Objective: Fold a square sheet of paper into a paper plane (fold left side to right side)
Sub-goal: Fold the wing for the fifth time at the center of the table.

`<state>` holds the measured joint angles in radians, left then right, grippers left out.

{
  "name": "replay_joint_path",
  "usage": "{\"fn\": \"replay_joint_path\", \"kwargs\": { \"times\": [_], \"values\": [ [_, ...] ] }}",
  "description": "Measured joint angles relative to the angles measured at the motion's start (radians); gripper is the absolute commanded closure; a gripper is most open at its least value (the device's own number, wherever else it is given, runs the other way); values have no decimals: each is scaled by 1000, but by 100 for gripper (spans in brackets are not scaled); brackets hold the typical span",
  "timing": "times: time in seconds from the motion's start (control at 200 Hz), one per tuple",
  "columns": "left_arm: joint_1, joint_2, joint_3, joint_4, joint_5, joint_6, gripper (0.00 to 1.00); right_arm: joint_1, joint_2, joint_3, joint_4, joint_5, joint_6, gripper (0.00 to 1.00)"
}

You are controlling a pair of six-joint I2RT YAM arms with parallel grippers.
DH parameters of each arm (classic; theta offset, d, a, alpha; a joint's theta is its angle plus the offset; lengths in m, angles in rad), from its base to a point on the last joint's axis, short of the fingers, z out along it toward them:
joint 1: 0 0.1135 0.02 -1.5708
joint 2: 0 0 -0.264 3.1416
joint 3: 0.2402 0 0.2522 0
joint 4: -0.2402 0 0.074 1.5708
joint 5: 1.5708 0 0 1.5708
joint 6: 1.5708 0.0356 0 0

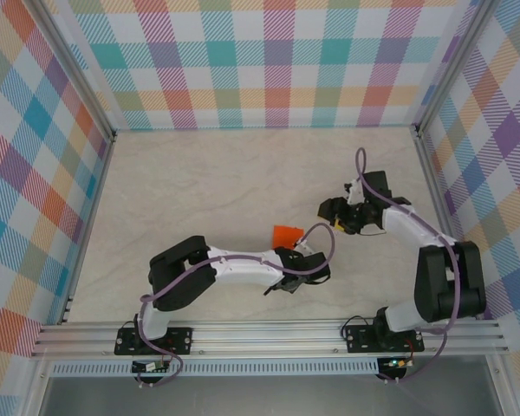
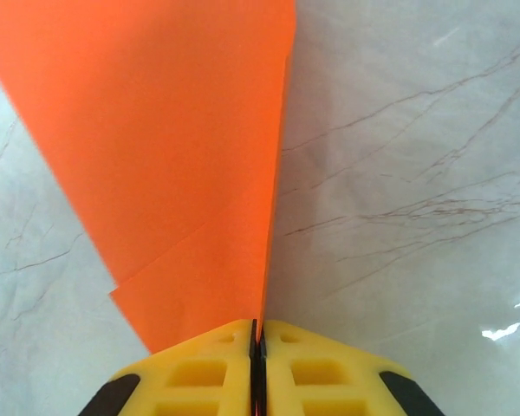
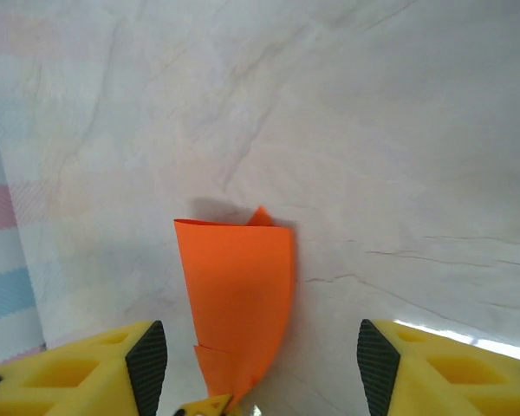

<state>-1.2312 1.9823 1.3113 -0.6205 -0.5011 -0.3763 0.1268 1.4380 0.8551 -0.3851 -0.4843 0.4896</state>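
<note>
The square sheet of paper (image 1: pixel 286 233) is bright orange and folded over on itself, lying on the marble table near the middle. My left gripper (image 1: pixel 295 250) is shut on its near edge. In the left wrist view the yellow jaws (image 2: pixel 258 334) pinch the paper (image 2: pixel 173 156) where its layers meet, and the sheet fans out to the left. My right gripper (image 1: pixel 334 212) stands open to the right of the paper, apart from it. In the right wrist view the folded paper (image 3: pixel 238 295) bulges loosely between and beyond the wide-apart fingers (image 3: pixel 262 351), touching neither.
The pale marble tabletop (image 1: pixel 208 191) is walled by checked panels on three sides. An aluminium rail (image 1: pixel 269 334) carries both arm bases along the near edge. The left arm's elbow (image 1: pixel 182 269) lies low over the table.
</note>
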Motion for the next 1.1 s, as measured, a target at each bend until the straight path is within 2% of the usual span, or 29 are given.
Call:
{"fn": "replay_joint_path", "kwargs": {
  "times": [0.26,0.49,0.645,0.855,0.985,1.1],
  "values": [
    [75,-141,-123,141,117,-28,91,-98,-136,-86,-57,53,-42,35],
    [156,-220,-267,310,259,-96,95,-90,-162,-229,-8,-46,-67,37],
    [196,-252,-354,434,348,-160,96,-13,-162,-298,58,-86,-37,37],
    [249,-298,-481,600,437,-261,98,97,-152,-301,134,-74,7,36],
    [270,-333,-560,712,477,-317,98,158,-92,-288,186,-64,43,37],
    [292,-348,-618,815,513,-369,98,230,-13,-285,278,-60,105,41]
  ]
}}
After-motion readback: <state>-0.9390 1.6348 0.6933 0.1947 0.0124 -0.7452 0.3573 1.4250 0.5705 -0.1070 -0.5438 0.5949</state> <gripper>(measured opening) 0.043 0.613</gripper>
